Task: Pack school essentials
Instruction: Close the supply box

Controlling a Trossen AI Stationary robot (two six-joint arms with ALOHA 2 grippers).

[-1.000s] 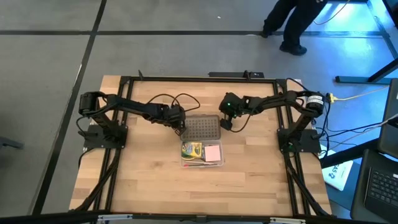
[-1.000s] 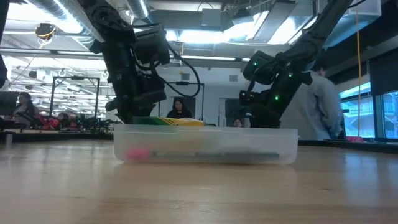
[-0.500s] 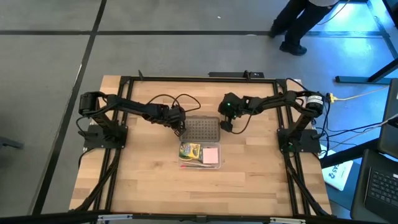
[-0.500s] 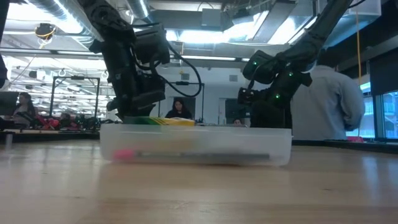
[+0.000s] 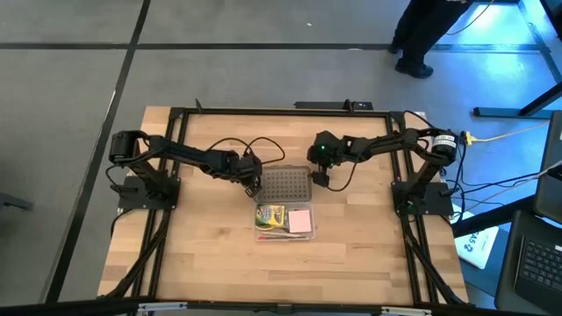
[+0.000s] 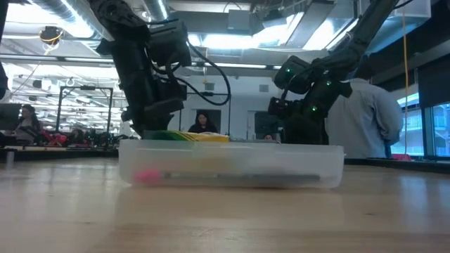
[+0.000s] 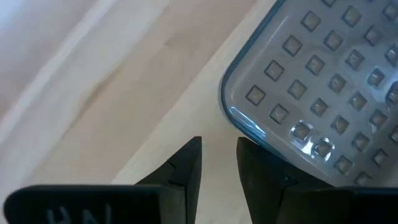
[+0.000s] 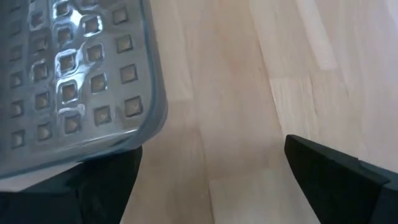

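Mid-table, the left gripper, jaws nearly closed on nothing, and the wide-open, empty right gripper flank the grey dotted lid.

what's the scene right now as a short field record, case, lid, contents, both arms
case: clear plastic case at table middle, open
lid: grey dotted lid lying on the table just behind the case
contents: green-yellow crayon box, pink square pad, pencils
left gripper: at the lid's left edge, fingers narrowly apart beside the lid's corner, nothing between them
right gripper: at the lid's right edge, fingers wide open
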